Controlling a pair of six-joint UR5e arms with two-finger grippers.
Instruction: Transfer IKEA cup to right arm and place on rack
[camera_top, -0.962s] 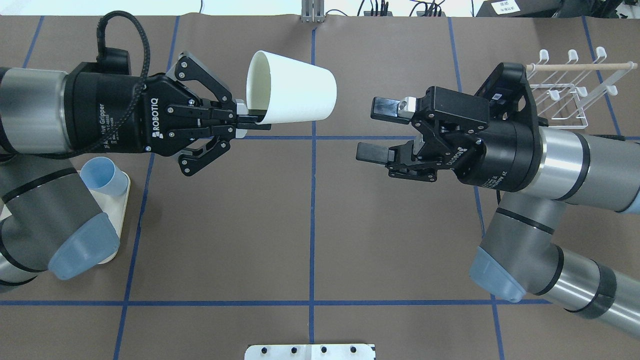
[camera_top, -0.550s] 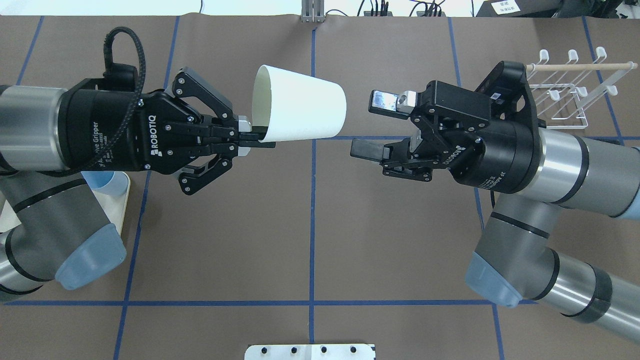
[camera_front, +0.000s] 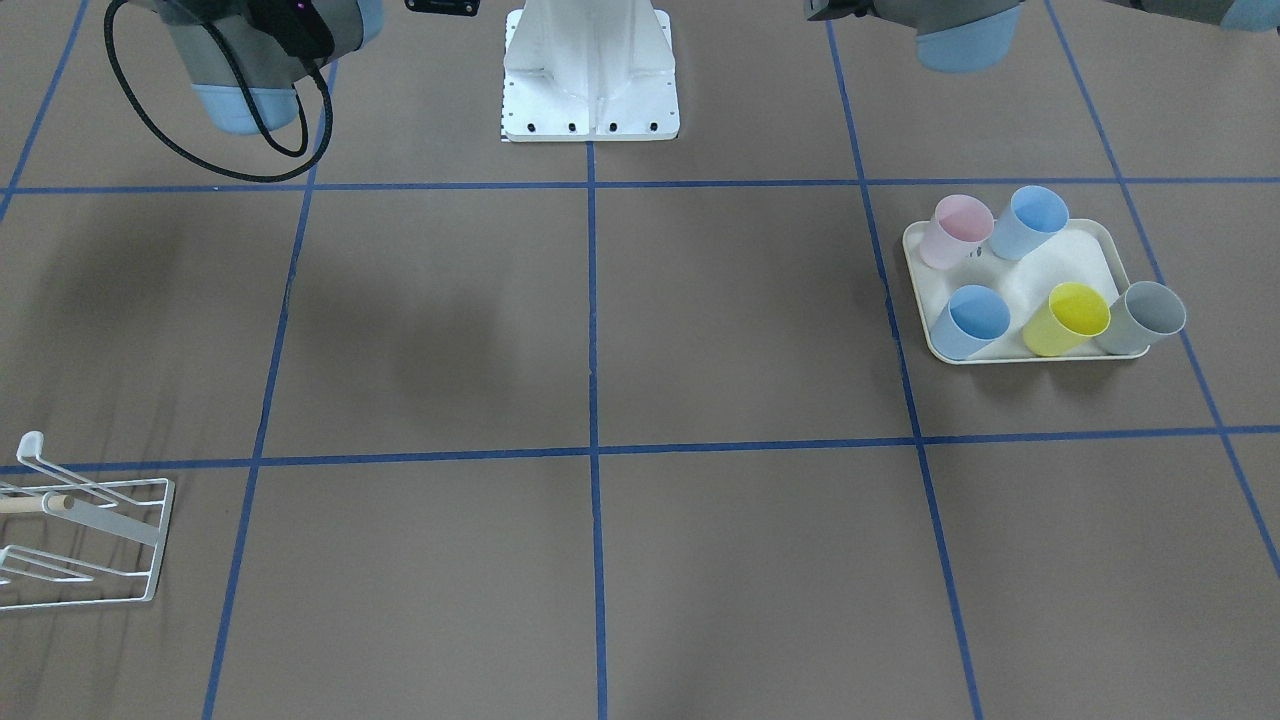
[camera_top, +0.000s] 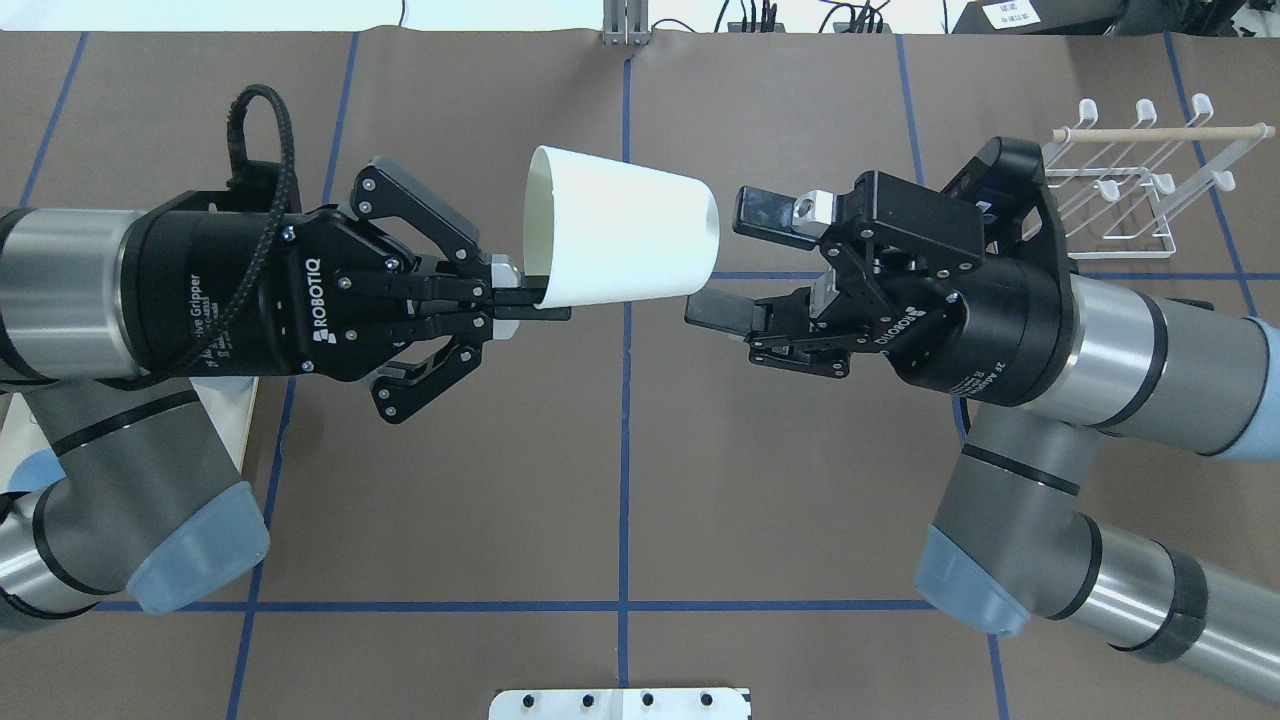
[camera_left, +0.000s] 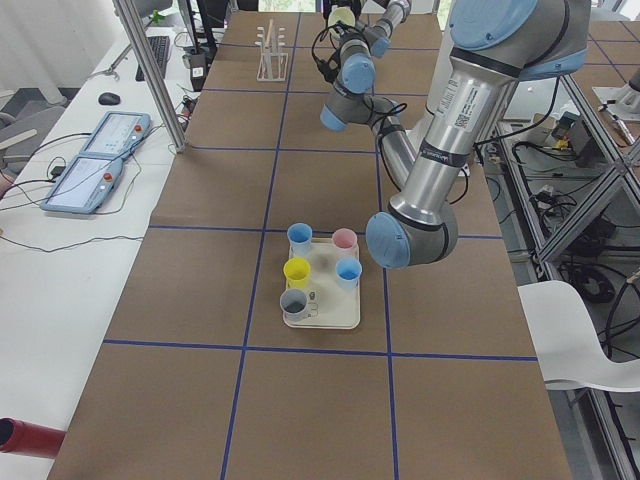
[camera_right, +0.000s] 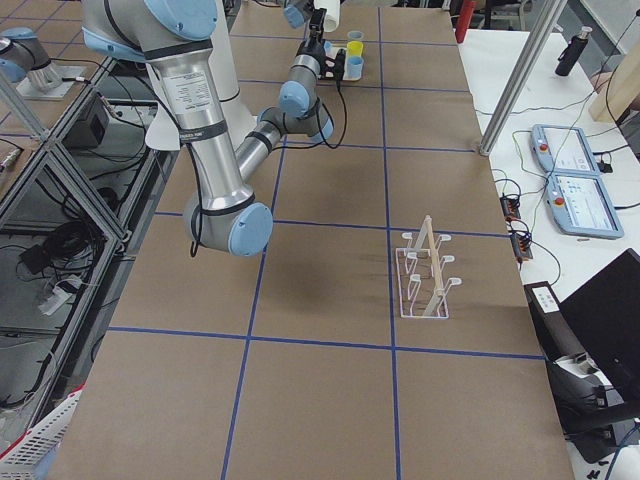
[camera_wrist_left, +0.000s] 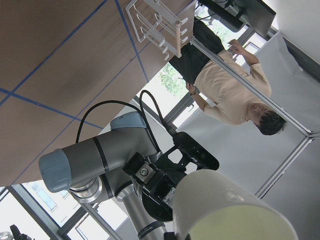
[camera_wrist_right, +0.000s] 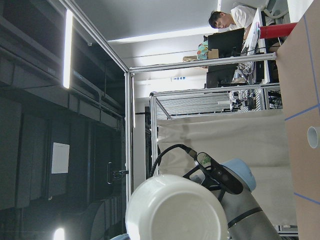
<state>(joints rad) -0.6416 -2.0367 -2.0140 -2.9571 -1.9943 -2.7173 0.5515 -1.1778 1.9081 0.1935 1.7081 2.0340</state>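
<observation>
The left gripper (camera_top: 535, 300) pinches the rim of the white cup (camera_top: 625, 240), held sideways in the air. The right gripper (camera_top: 722, 260), spread, sits just beside the cup's base. Centre it around the cup before you close; the rack (camera_top: 1130, 200) stands well beyond the cup

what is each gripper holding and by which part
The left gripper pinches the white cup by its rim, at the open mouth. The right gripper is open at the cup's base, holding nothing.
</observation>
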